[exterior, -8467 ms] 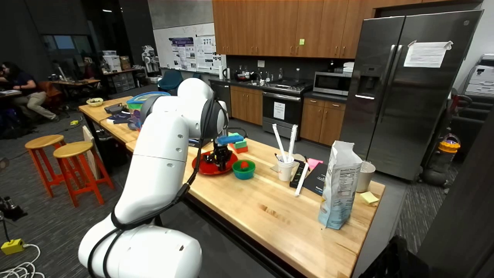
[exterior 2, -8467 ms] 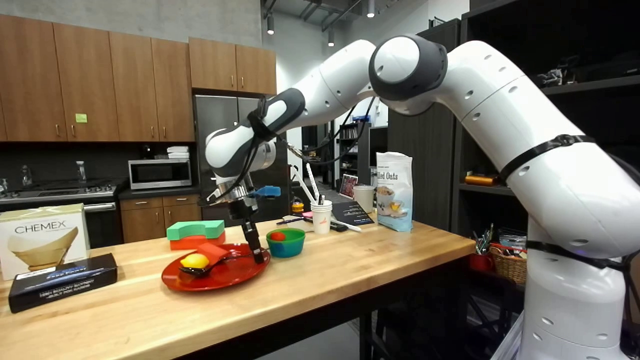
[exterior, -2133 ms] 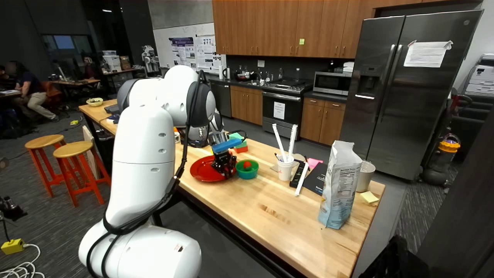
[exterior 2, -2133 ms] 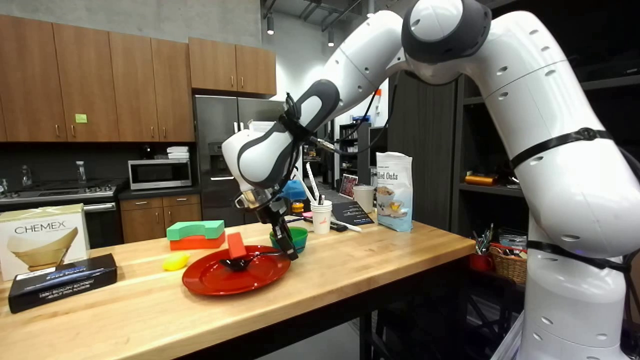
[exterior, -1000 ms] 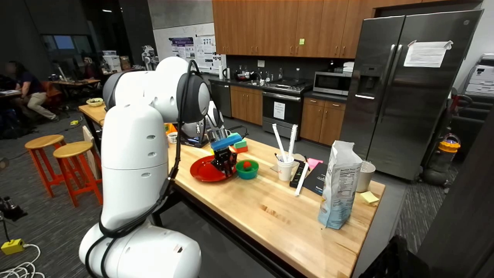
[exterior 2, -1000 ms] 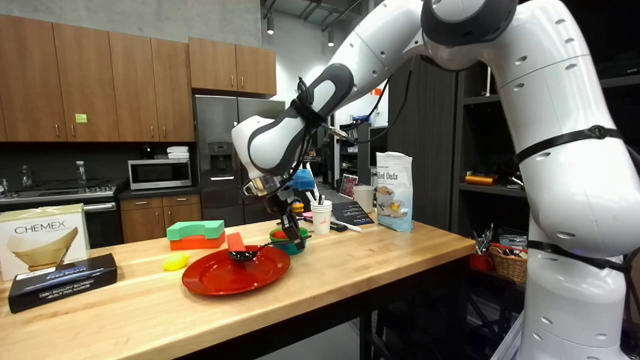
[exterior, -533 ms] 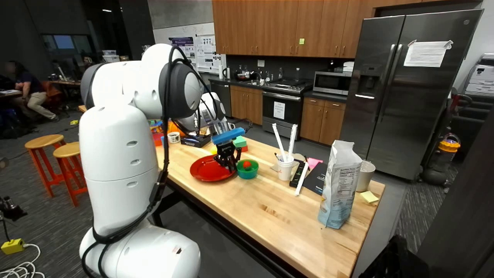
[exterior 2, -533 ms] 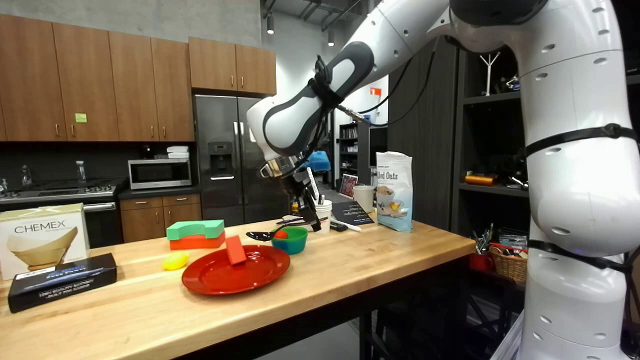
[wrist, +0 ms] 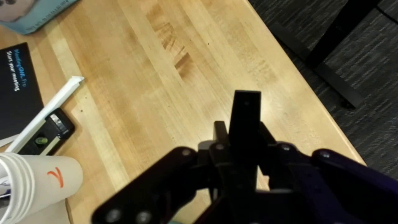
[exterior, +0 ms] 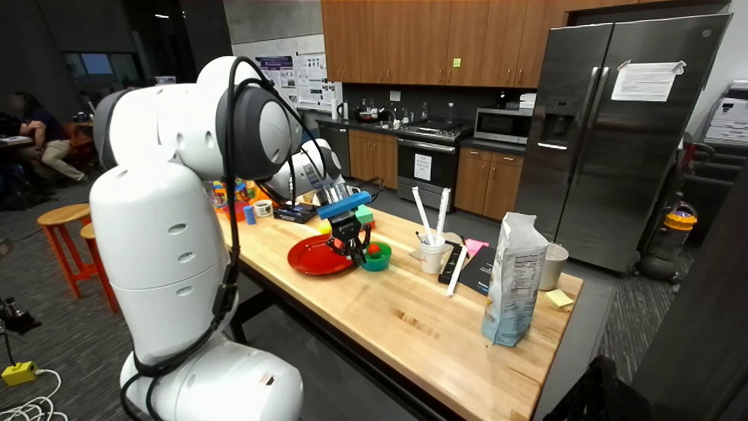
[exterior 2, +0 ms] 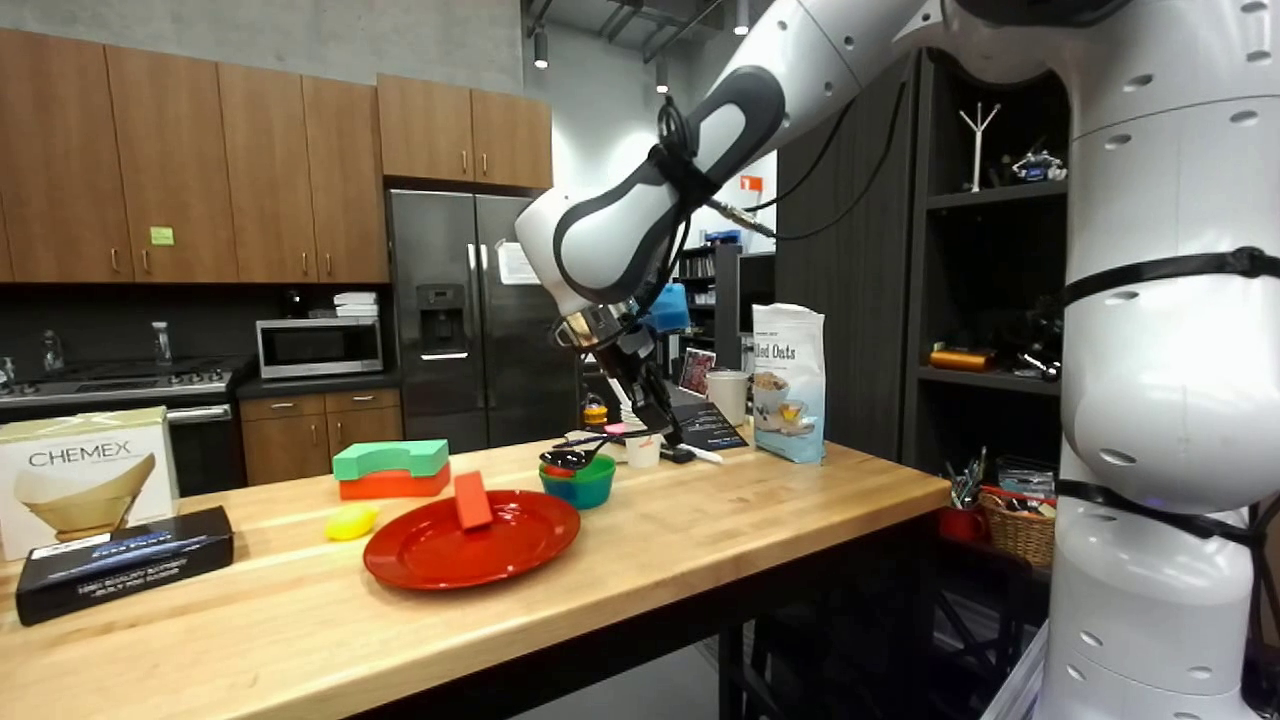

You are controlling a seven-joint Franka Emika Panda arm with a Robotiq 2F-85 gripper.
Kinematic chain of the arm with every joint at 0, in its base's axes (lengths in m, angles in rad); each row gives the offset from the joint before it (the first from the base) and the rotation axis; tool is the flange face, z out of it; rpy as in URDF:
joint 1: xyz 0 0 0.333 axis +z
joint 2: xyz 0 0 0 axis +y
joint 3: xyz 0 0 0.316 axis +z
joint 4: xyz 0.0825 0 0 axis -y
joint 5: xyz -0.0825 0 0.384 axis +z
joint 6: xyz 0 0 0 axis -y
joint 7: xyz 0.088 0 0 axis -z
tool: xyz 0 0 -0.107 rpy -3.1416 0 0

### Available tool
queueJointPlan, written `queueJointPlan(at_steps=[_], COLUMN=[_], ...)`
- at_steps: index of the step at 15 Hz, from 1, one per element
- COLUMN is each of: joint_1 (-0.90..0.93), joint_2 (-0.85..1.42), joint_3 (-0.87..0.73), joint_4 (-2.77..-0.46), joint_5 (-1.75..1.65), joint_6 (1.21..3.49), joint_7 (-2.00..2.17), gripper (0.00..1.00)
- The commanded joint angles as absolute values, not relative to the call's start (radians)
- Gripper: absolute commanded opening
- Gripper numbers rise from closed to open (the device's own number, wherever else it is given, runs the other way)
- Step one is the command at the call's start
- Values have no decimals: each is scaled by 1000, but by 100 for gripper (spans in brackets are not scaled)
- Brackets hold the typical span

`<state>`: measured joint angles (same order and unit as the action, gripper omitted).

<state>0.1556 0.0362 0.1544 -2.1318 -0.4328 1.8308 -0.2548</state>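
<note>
My gripper (exterior 2: 670, 432) is shut on the handle of a black spoon (exterior 2: 567, 459). The spoon's bowl end hangs above a green-blue bowl (exterior 2: 588, 490); whether it touches the rim I cannot tell. In the wrist view the dark handle (wrist: 245, 115) sticks up between the finger pads. A red round item (exterior: 373, 249) lies in the bowl, partly hidden by the spoon in an exterior view. Beside the bowl is a red plate (exterior 2: 450, 562) with a red block (exterior 2: 472, 502) on it. A yellow lemon (exterior 2: 351, 522) lies on the table behind the plate.
White stacked cups (exterior: 432, 260) hold pens and straws beyond the bowl. An oats bag (exterior 2: 790, 390) stands near the table's end. Green and red arch blocks (exterior 2: 392, 470), a Chemex box (exterior 2: 90, 480) and a black box (exterior 2: 125, 565) sit on the plate's far side.
The lemon, earlier in the spoon on the plate, now lies on the table. The gripper has lifted the spoon off the plate and carried it over the bowl; the red block stays on the plate.
</note>
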Motion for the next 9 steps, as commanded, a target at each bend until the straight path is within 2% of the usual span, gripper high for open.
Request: queueJointPlan(at_steps=[1,9], joint_1=[154,161], joint_2=[9,52], joint_3=[150,155], joint_4=[-2156,-2137], joint_5=[-527,-753], joint_6=[1851,1833], joint_7=[-180,-71], gripper=[6,6])
